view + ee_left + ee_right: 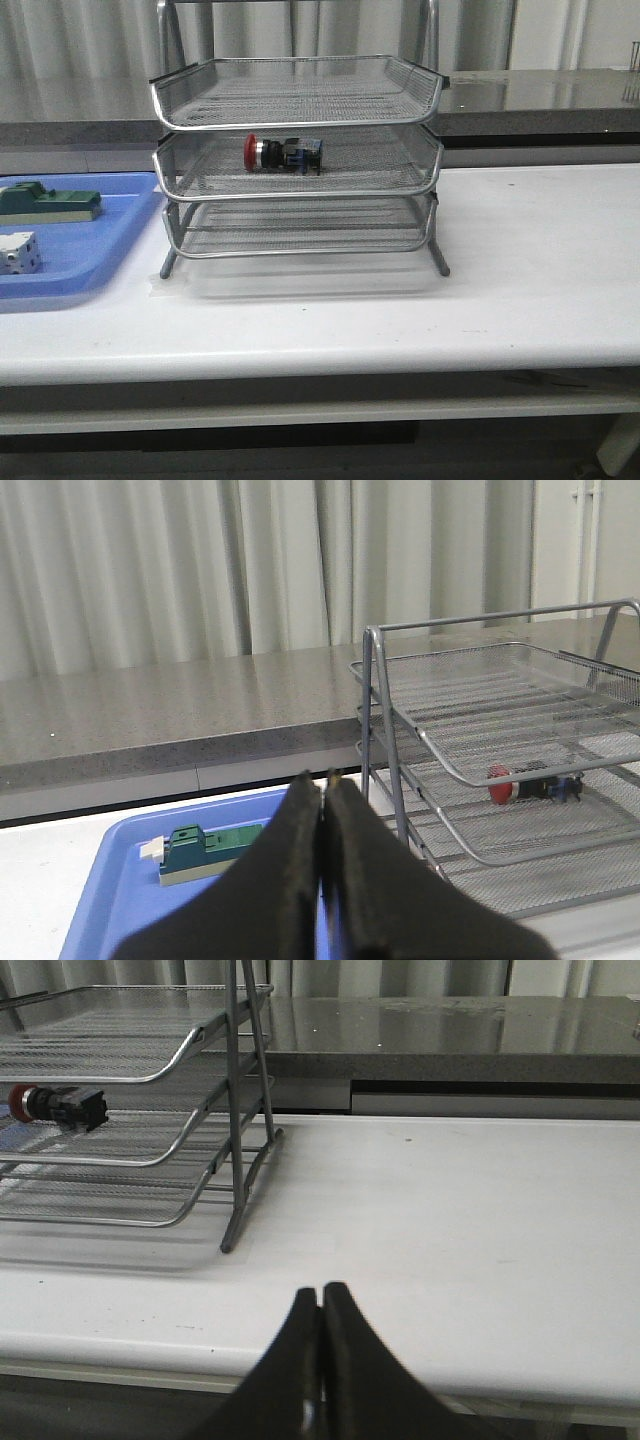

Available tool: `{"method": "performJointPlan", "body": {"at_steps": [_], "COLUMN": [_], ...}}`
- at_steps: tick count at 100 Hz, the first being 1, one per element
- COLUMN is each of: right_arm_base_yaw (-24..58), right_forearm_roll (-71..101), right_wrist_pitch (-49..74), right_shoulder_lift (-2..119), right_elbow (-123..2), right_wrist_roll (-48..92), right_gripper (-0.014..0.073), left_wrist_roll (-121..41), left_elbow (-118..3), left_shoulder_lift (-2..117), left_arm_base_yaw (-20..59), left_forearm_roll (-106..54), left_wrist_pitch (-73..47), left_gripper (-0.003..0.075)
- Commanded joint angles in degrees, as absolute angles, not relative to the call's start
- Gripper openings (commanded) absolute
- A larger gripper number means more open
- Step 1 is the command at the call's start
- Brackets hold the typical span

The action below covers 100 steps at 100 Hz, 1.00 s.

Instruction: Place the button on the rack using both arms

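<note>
Already lying on its side in the rack's (297,160) middle tray, toward 9 o'clock: the button (283,153) | left gripper (322,792) and right gripper (321,1298) hanging clear, jaws together, holding nothing | placement looking complete.

Left gripper (323,780) closed, right gripper (320,1290) closed

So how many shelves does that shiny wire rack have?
3, stacked. The top tray is bare, the middle tray holds the button, and the bottom tray sits just above the table.
</note>
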<state>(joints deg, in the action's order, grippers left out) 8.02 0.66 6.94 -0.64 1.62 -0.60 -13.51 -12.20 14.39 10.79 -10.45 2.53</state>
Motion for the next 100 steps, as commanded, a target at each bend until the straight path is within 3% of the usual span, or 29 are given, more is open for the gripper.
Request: {"method": "performJointPlan", "body": {"at_steps": [1,60,100], "right_arm_base_yaw": [8.1,8.1,8.1], "right_forearm_roll": [0.0,0.0,0.0], "right_wrist_pitch": [1.8,1.8,1.8], "right_shoulder_lift": [-1.7,-1.7,-1.7], "right_elbow": [0.5,0.5,0.5], "right_wrist_roll": [-0.7,-0.7,-0.7], "right_gripper": [-0.0057,-0.0057,-0.0057], "left_wrist_roll": [-12.9,-12.9,-1.4], "left_elbow": [-13.9,-13.8,-6.5], "left_shoulder_lift": [14.9,14.8,5.0], "left_arm_base_yaw": [10.8,10.6,2.5], "left_forearm_roll": [-10.9,-6.1,2.9], "left_wrist_pitch": [7.3,4.5,1.6], "left_gripper": [-0.0021,-0.0021,-0.0021]}}
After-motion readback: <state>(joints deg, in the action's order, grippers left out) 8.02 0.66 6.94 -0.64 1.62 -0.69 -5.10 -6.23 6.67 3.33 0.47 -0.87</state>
